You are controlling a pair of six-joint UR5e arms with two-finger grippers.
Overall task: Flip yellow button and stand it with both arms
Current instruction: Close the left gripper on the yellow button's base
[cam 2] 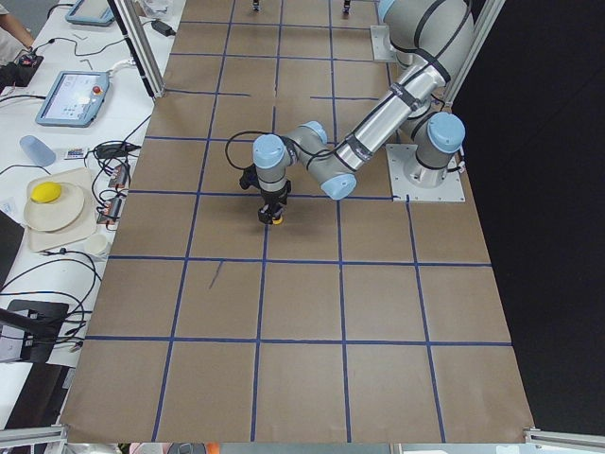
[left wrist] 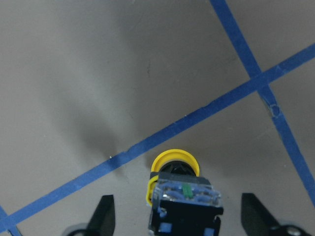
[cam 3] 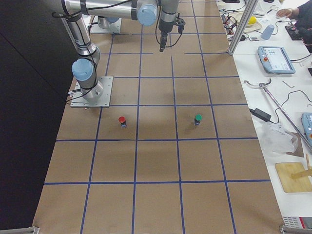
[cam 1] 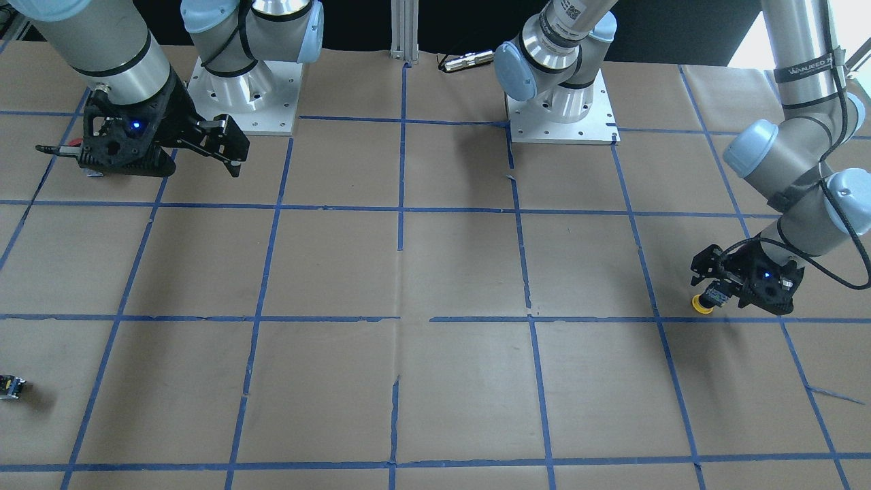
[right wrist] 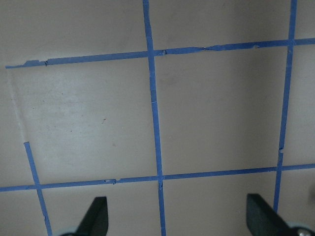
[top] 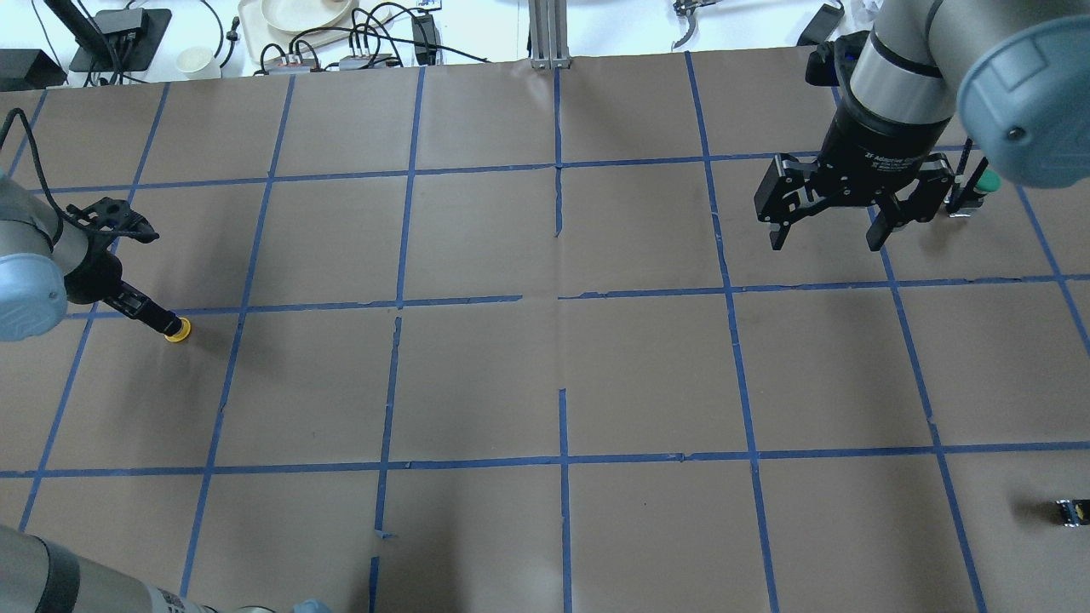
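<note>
The yellow button [left wrist: 174,162] rests on the brown paper beside a blue tape line. Its yellow cap points away from the left wrist camera and its blocky body end faces it. It also shows in the front view [cam 1: 703,303] and the overhead view [top: 177,330]. My left gripper [cam 1: 708,289] is low over it and open. Its fingers [left wrist: 104,216] stand on either side of the body, apart from it. My right gripper [top: 826,238] hangs open and empty above the table on the far side, with only paper and tape between its fingers [right wrist: 96,219].
A green-capped button [top: 983,181] stands just beside the right gripper and a red-capped one [cam 3: 122,119] stands nearer the robot. The red one's tiny dark body with a yellow spot [top: 1071,509] lies at the overhead view's right edge. The arm bases [cam 1: 561,105] stand at the robot's side of the table.
</note>
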